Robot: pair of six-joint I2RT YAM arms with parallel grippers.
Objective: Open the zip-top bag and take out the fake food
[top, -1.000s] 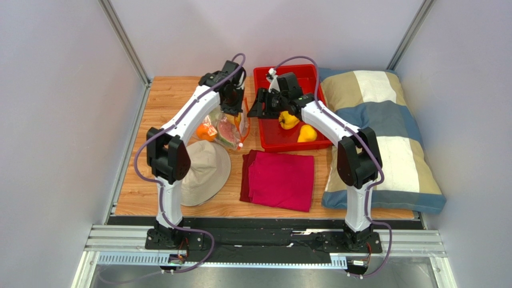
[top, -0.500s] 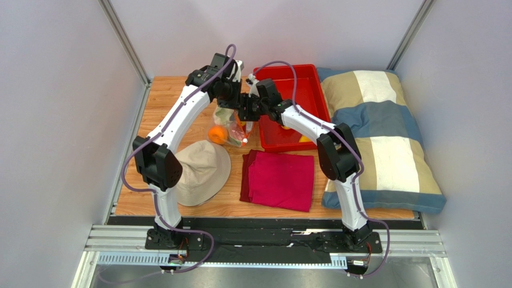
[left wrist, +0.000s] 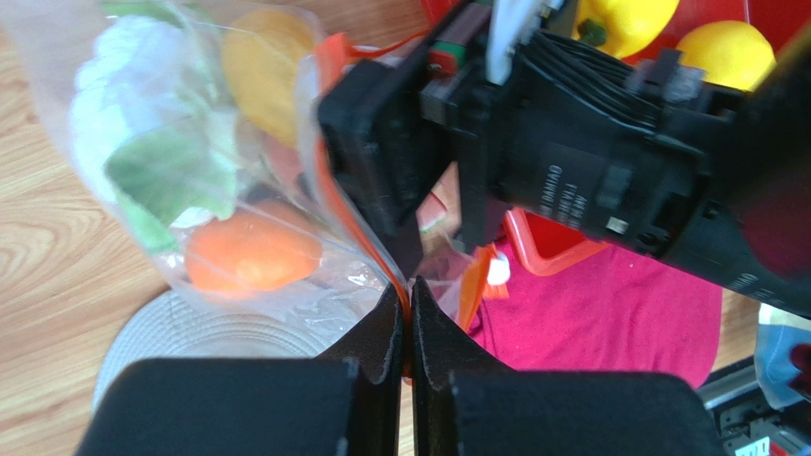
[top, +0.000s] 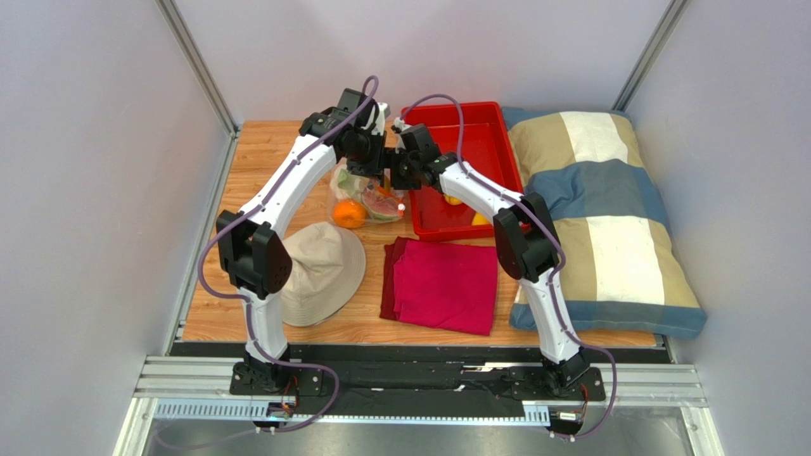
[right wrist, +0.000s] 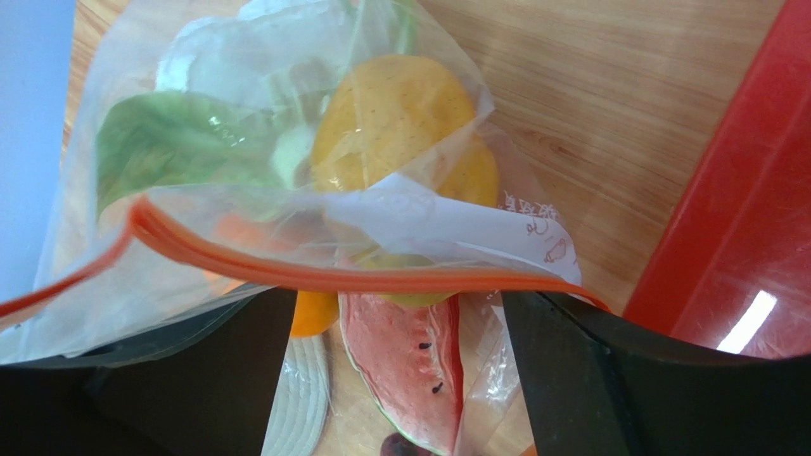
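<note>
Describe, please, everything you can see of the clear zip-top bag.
The clear crinkly plastic zip-top bag has an orange-red zip strip along its upper edge. It sits over the wooden table beside the red plastic tray. The left gripper pinches the strip, fingers shut; the right gripper, fingers open, straddles it. Inside show a yellow fruit, an orange, a watermelon slice and a white cauliflower with green leaves.

Zip-top bag (top: 366, 198) L of tray (top: 476, 128), behind hat (top: 319, 275); cloth (top: 443, 285) R of hat; pillow (top: 609, 218) far R.
</note>
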